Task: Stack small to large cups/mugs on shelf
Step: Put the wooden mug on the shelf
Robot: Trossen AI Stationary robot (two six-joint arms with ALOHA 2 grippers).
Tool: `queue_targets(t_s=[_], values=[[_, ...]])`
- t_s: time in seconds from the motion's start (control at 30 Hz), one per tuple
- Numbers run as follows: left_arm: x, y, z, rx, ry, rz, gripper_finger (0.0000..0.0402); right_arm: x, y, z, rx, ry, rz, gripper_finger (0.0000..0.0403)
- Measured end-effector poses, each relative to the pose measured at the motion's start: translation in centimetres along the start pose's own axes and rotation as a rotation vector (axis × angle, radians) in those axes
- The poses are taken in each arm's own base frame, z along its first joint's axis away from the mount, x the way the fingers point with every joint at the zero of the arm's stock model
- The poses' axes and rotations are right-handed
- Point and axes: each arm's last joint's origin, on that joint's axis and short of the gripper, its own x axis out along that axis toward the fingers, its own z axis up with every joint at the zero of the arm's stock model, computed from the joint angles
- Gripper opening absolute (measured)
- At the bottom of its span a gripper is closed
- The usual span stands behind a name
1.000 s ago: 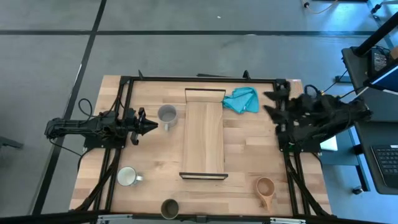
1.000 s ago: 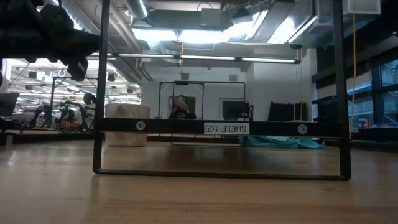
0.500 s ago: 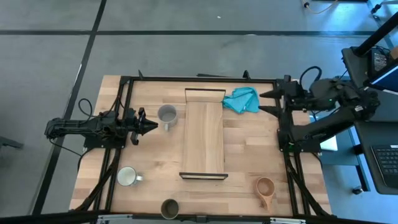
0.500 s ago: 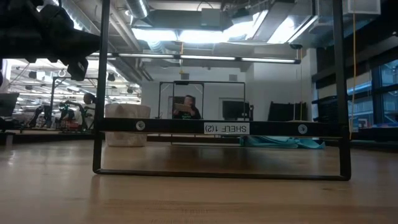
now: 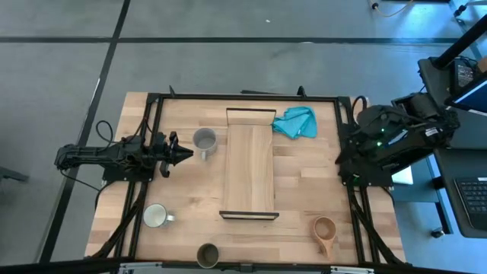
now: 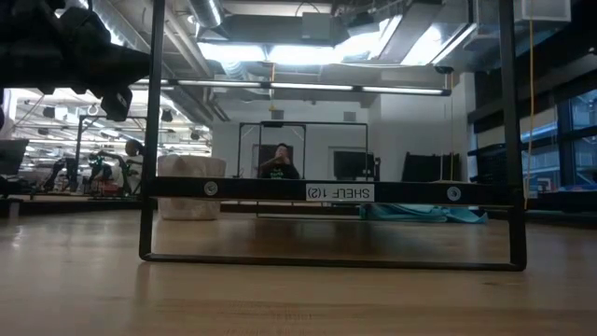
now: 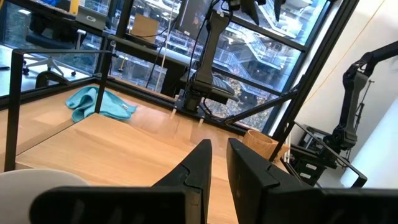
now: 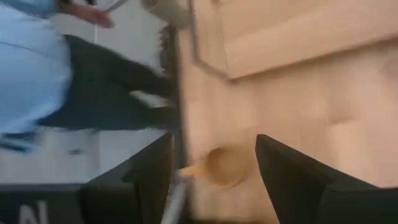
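Observation:
The light-wood shelf (image 5: 248, 162) lies lengthwise mid-table, with black brackets at both short ends. A grey mug (image 5: 204, 140) stands left of it. A pale mug (image 5: 155, 216) and a dark olive cup (image 5: 208, 254) stand near the near-left corner. The tan wooden cup (image 5: 325, 230) stands near-right and shows in the right wrist view (image 8: 224, 165). My left gripper (image 5: 183, 154) is shut, level and just left of the grey mug, not touching it. My right arm (image 5: 380, 138) is folded at the right edge. Its gripper (image 8: 214, 135) is open in the air above the tan cup's area.
A teal cloth (image 5: 295, 122) lies at the shelf's far-right corner. A black frame (image 5: 152, 103) rims the table. In the low view the shelf's near bracket (image 6: 331, 191) fills the middle. A person (image 8: 37, 68) stands beyond the table; another sits far off (image 6: 280, 163).
My right arm has moved nearward from the far-right part of the table along its right edge. It came down and turned, so its wrist now looks down at the near-right area with the tan cup. My left arm and all the cups have stayed put.

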Motion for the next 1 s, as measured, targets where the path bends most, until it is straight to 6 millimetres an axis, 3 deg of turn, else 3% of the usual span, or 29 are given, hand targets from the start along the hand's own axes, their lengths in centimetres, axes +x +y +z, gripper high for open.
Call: queue_targets(t_s=[0.23, 0.4, 0.53, 0.77, 0.83, 1.0], values=[[0.0, 0.0, 0.0, 0.0, 0.001, 0.0, 0.0044, 2.9, 1.2, 0.1, 0.024, 0.151, -0.075, 0.0228], [0.0, 0.0, 0.0, 0.0, 0.001, 0.0, 0.0044, 7.2, 2.4, -0.4, -0.029, 0.314, -0.131, 0.0228], [0.0, 0.0, 0.0, 0.0, 0.001, 0.0, 0.0044, 11.1, 2.7, -2.2, 0.009, 0.459, -0.232, 0.0228], [0.0, 0.0, 0.0, 0.0, 0.002, 0.0, 0.0044, 16.9, 1.7, -6.8, 0.252, 0.68, -0.478, 0.0228], [0.0, 0.0, 0.0, 0.0, 0.002, 0.001, 0.0044, 17.8, 1.6, -7.4, 0.31, 0.676, -0.507, 0.0228], [0.0, 0.0, 0.0, 0.0, 0.002, 0.001, 0.0044, 19.4, 1.6, -7.9, 0.36, 0.457, -0.564, 0.0228]])
